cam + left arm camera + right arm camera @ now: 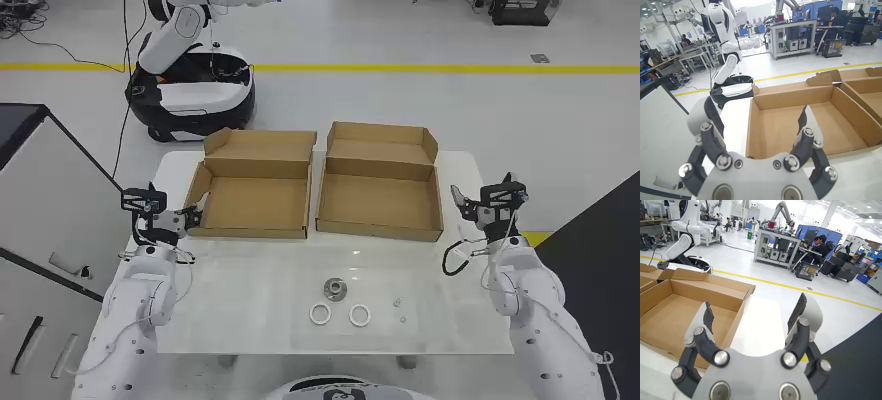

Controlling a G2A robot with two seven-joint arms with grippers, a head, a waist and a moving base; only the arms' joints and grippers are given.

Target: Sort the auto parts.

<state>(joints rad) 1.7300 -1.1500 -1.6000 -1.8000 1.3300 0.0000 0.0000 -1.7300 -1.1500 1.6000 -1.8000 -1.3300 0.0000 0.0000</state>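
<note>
On the white table (250,300), near its front edge, lie a grey metal hub (333,290), two white rings (320,314) (359,316) and two tiny clear bits (398,301). Behind them stand two open cardboard boxes, the left box (250,200) (800,128) and the right box (380,200) (674,321); nothing lies inside either. My left gripper (192,215) (757,108) is open at the left box's outer side. My right gripper (462,203) (755,306) is open just past the right box's outer side. Both stand well back from the parts.
Another white robot on a black base (190,95) stands on the floor behind the table, before a yellow floor line (400,68). A white panel with a dark frame (50,200) borders the table's left side, a dark surface (600,240) its right.
</note>
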